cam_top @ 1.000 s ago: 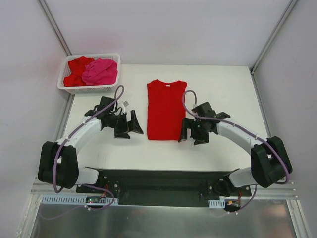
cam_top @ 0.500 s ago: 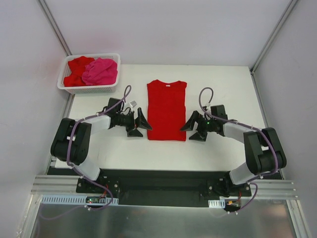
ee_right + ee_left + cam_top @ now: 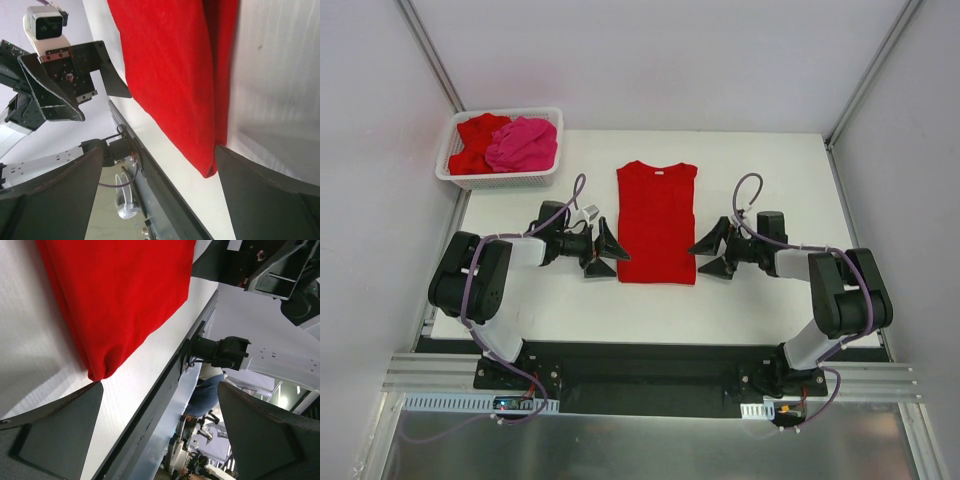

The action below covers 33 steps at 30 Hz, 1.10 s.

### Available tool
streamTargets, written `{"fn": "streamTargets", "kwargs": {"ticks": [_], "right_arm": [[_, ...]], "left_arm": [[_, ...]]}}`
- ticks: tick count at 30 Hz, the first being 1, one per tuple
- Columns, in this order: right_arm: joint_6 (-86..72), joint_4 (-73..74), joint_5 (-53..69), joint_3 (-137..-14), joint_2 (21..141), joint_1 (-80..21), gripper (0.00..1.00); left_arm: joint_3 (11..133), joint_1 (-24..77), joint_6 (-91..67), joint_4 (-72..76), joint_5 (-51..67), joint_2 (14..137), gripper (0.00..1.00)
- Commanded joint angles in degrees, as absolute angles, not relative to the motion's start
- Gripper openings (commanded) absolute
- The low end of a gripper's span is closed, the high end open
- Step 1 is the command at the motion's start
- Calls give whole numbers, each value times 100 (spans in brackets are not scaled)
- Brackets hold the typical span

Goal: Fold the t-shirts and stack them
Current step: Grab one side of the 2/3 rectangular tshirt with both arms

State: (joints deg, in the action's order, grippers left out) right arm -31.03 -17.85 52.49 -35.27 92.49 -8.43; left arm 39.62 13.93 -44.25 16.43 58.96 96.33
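Note:
A bright red t-shirt (image 3: 657,222) lies flat in the middle of the table as a long folded strip, its collar at the far end. My left gripper (image 3: 610,255) is open, low over the table at the strip's near left corner. In the left wrist view that red corner (image 3: 98,371) sits just off the tip of one finger (image 3: 60,435). My right gripper (image 3: 700,258) is open at the near right corner, and the red hem (image 3: 210,167) ends beside its finger (image 3: 270,195). Neither gripper holds cloth.
A white lattice basket (image 3: 500,181) stands at the far left corner, holding a crumpled hot pink t-shirt (image 3: 523,142) and a red one (image 3: 475,135). The table's near edge and a black base rail (image 3: 640,365) run just behind the grippers. White walls enclose the table.
Both arms have shifted a little, keeping their grippers by the folded shirt's near corners. The jaws stayed open. The shirt has not moved.

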Motion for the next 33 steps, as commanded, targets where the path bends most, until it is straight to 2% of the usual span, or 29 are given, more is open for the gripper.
{"fn": "streamTargets", "kwargs": {"ticks": [1,4,11,22,33], "right_arm": [[-3682,-2619,5502,-3174,9229,-826,96],[-3700,-2558,5511,-3085,9132,-817,96],[-2936,-1371,5168,-3226,8798,-817,96],[-3313,-2302,5335,-2927,9246,-835,96],[-3392,-2399,5247,-3155,9615,-1169,99]], "left_arm": [[3955,1406,-4536,2005,6223,9545,99],[4008,1371,-4264,1688,6127,9466,99],[3850,1318,-3964,1213,6012,9439,99],[4016,1283,-3806,1222,6126,9861,99],[4412,1283,-3823,1222,6179,10063,99]]}}
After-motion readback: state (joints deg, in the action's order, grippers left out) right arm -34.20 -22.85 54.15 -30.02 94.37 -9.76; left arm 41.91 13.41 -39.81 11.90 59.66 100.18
